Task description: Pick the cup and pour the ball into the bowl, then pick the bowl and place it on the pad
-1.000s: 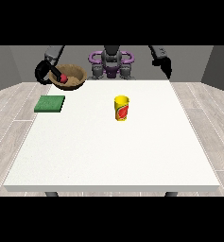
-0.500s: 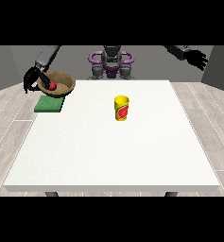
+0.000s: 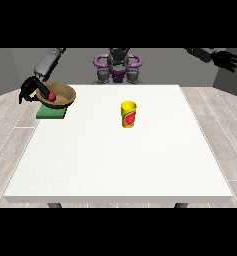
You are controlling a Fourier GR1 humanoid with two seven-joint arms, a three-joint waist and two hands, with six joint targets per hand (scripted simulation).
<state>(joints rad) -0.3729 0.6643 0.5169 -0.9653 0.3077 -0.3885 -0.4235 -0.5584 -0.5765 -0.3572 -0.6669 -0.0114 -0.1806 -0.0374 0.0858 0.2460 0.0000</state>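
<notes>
- The hand at the view's left [image 3: 29,90] holds the wooden bowl [image 3: 60,95] by its rim at the bowl's nine o'clock side; dark fingers look curled over that edge, though they are too small to make out clearly.
- Inside the bowl, near that hand, lies the red ball [image 3: 52,96], so the pour looks done.
- The bowl hangs tilted, its mouth turned partly toward the camera, and it overlaps the upper edge of the green pad [image 3: 51,112].
- I cannot tell whether the bowl's underside touches the pad or hovers just above it.
- The pad lies flat on the white table [image 3: 120,150] near its far-left corner, at about five o'clock from the holding hand and just beside it.
- That is the relation the coming move turns on: the bowl likely needs only a short drop toward six o'clock, levelled out, to sit centred on the pad.
- This hand is by far the nearer to the pad.
- The yellow cup [image 3: 129,114] stands upright near the table's middle, well apart from the bowl at about four o'clock from it, with no hand near.
- The hand at the view's right [image 3: 225,59] is raised off the table's far-right corner, fingers spread and holding nothing.
</notes>
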